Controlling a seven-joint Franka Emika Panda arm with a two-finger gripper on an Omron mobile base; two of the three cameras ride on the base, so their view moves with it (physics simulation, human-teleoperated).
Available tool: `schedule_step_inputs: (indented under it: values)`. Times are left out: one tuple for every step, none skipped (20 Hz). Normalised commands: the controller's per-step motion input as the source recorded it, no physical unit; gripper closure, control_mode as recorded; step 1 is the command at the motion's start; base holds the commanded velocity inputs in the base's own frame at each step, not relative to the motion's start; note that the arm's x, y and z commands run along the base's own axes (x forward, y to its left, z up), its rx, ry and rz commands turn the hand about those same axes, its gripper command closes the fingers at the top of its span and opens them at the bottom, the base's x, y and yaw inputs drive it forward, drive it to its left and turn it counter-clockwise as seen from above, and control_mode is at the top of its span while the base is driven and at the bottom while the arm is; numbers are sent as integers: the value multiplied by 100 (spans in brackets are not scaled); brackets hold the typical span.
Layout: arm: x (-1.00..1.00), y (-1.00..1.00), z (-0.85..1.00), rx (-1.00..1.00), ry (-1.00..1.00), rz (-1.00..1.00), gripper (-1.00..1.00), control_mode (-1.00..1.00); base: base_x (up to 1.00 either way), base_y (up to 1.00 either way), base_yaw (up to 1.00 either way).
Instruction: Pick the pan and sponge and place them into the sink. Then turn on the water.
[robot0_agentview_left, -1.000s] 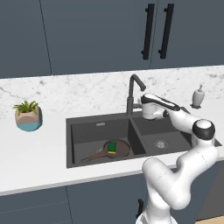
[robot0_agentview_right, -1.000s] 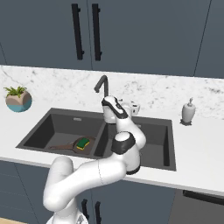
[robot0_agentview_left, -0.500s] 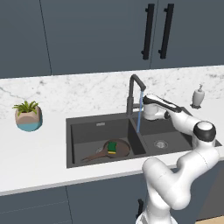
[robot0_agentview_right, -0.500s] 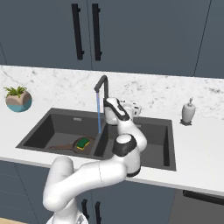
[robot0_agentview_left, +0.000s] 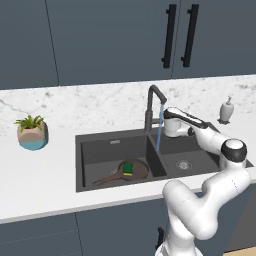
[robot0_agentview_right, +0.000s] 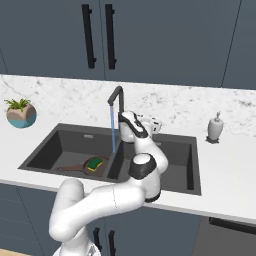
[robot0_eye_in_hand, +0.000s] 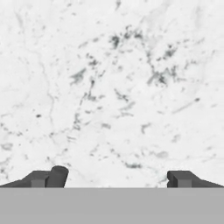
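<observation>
1. Left base view shows a dark grey rectangular sink (robot0_agentview_left: 115, 150) with two basins, set into a white marble-patterned surface (robot0_agentview_left: 45, 170).
2. In the left basin lies the pan (robot0_agentview_left: 131, 170), a small round dark brown skillet whose long thin handle points toward 8 o'clock.
3. A sponge (robot0_agentview_left: 129, 167), a small yellow block with a green layer, rests on the pan.
4. A dark curved faucet (robot0_agentview_left: 152, 102) rises at the 12 o'clock edge of the sink, between the basins; a thin light-blue stream of water (robot0_agentview_left: 159, 132) falls from its spout near the divider.
5. A round metal drain (robot0_agentview_left: 183, 164) shows in the right basin.
6. A white soap bottle (robot0_agentview_left: 226, 110) stands on the surface at 3 o'clock of the faucet; a small potted plant (robot0_agentview_left: 32, 132) sits well apart at 9 o'clock.
7. No writing or labels can be read.
8. Just beside the faucet at 3 o'clock is the gripper (robot0_eye_in_hand: 114, 178); in the hand view its two dark tips stand wide apart, released, holding nothing, facing the marble.
</observation>
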Motion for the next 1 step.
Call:
schedule_step_inputs:
  values:
    - [0, -46, 0, 0, 0, 0, -100, -100, 0, 0, 0]
